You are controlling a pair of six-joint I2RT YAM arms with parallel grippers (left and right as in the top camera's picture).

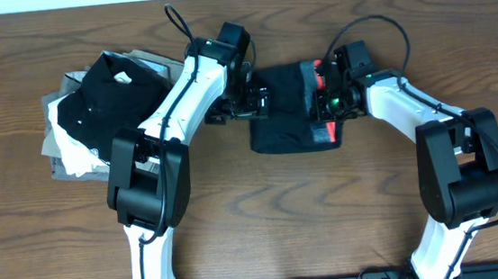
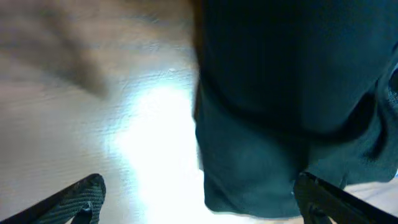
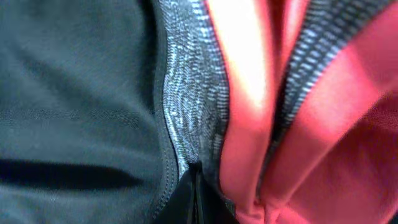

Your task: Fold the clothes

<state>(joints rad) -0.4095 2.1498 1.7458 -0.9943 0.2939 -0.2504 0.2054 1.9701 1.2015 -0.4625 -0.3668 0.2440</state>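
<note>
Leggings (image 1: 284, 109) lie as a compact folded bundle at the table's (image 1: 328, 214) centre, waistband (image 3: 249, 93) on the right edge, grey and coral-red. Left gripper (image 1: 257, 101) is at the bundle's left edge, released, with its fingers (image 2: 81, 199) spread wide and black fabric between them. Right gripper (image 1: 325, 101) sits on the waistband, clenched tight — cannot tell if cloth is pinched. A black shirt (image 1: 105, 93) tops a white and grey pile (image 1: 69, 151) at far left, well apart.
</note>
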